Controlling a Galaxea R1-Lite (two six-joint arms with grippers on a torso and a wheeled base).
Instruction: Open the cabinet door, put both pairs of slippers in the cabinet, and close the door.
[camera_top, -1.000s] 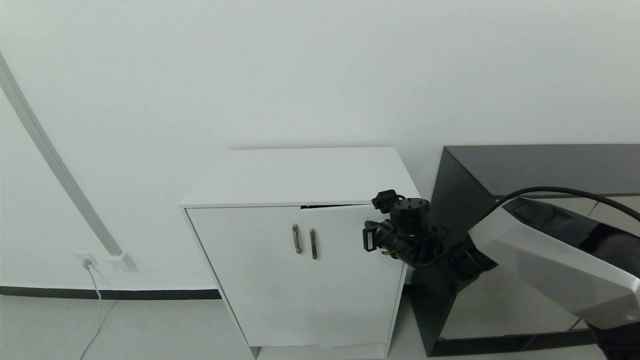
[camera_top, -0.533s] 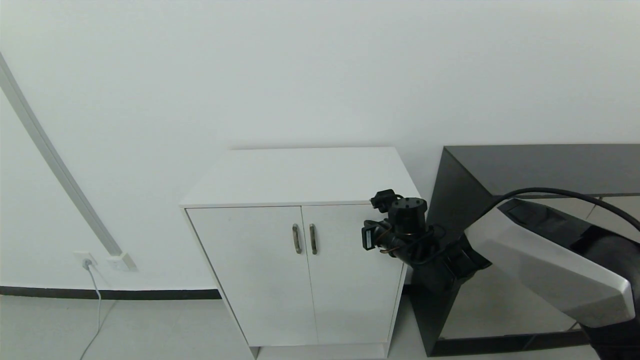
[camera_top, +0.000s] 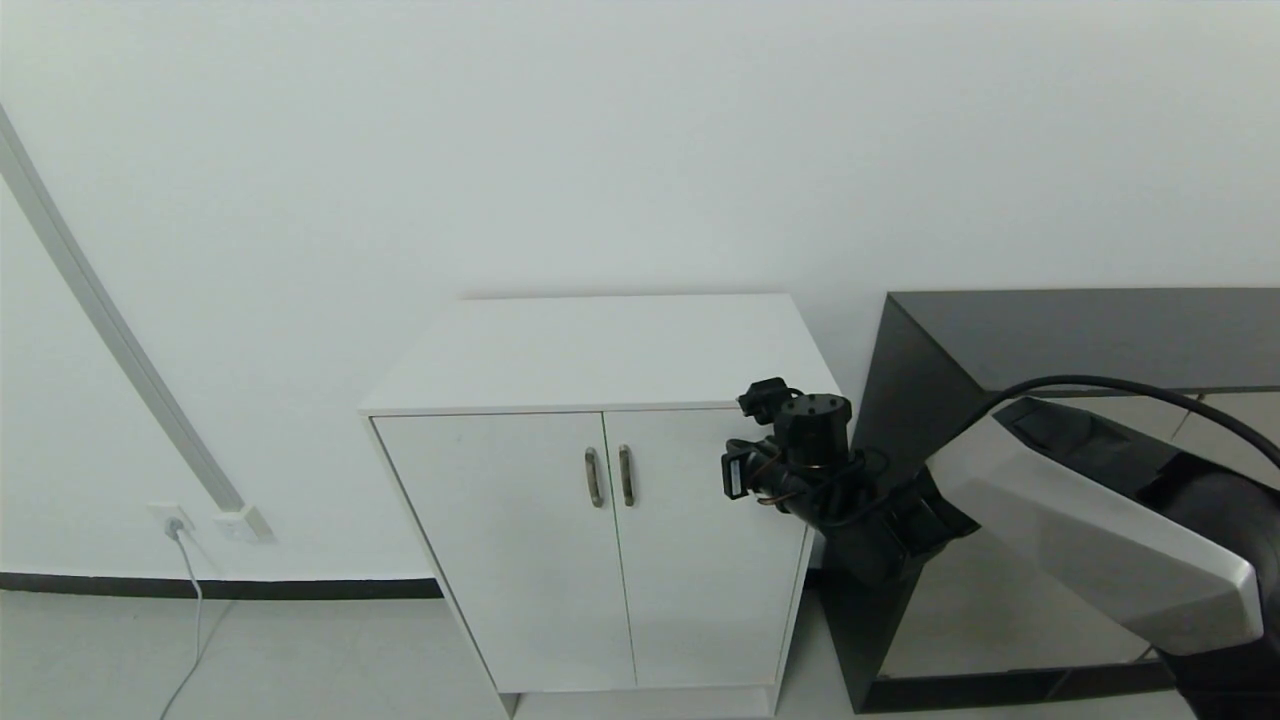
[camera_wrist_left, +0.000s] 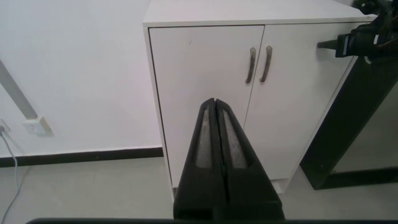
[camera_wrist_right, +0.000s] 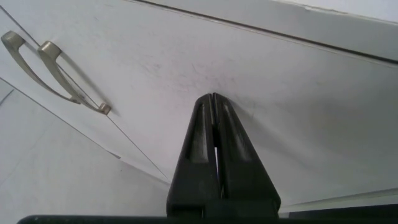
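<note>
The white cabinet (camera_top: 600, 350) stands against the wall with both doors flush and its two metal handles (camera_top: 610, 477) side by side at the middle. My right gripper (camera_wrist_right: 214, 98) is shut with nothing in it, its tip against the right door (camera_wrist_right: 261, 68) near that door's upper outer part. The right wrist (camera_top: 812, 455) sits in front of that door's top right corner. My left gripper (camera_wrist_left: 214, 102) is shut and empty, held some way back from the cabinet (camera_wrist_left: 199, 81), pointing at its left door.
A dark glossy unit (camera_top: 1000, 330) stands close against the cabinet's right side. At the left, a wall socket (camera_top: 172, 522) has a cable hanging to the floor, and a slanted white conduit (camera_top: 100, 300) runs up the wall. Grey floor lies before the cabinet.
The right door was ajar a second ago and now sits flush with the left one. My right wrist has moved slightly towards the cabinet with it.
</note>
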